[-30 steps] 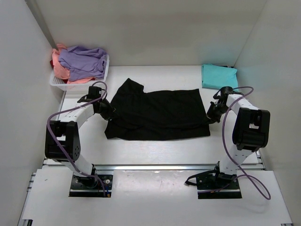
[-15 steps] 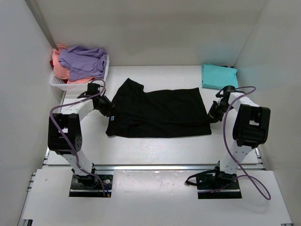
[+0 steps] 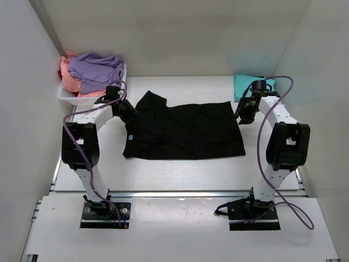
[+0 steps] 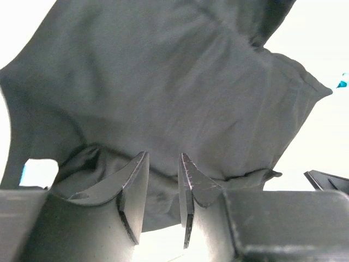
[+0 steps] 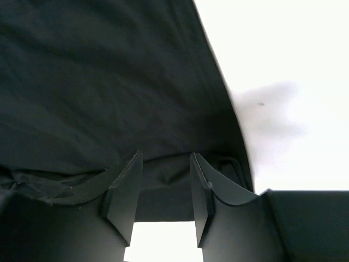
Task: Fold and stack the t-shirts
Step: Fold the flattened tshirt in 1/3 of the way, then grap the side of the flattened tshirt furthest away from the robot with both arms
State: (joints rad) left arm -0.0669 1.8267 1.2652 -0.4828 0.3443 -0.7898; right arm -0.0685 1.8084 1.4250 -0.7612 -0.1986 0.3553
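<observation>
The black t-shirt [image 3: 185, 131] lies spread across the middle of the table, with its blue neck label [image 3: 129, 137] showing at the left edge. My left gripper [image 3: 132, 114] is at the shirt's far left edge, near the sleeve. In the left wrist view the gripper [image 4: 163, 164] has puckered black cloth [image 4: 163, 82] below its narrowly parted, empty jaws. My right gripper [image 3: 240, 118] is at the shirt's far right edge. In the right wrist view the gripper [image 5: 165, 164] is likewise empty above black cloth [image 5: 109, 82]. A folded teal t-shirt [image 3: 253, 87] lies at the back right.
A white mesh basket [image 3: 65, 97] stands at the back left, holding a lavender t-shirt [image 3: 95, 71], a salmon-pink one [image 3: 70, 82] and a red one [image 3: 61, 72]. White walls close in the left, back and right sides.
Both grippers have moved from the middle of the shirt's side edges toward its far corners. The blue label has come into view. The shirt's outline has barely shifted.
</observation>
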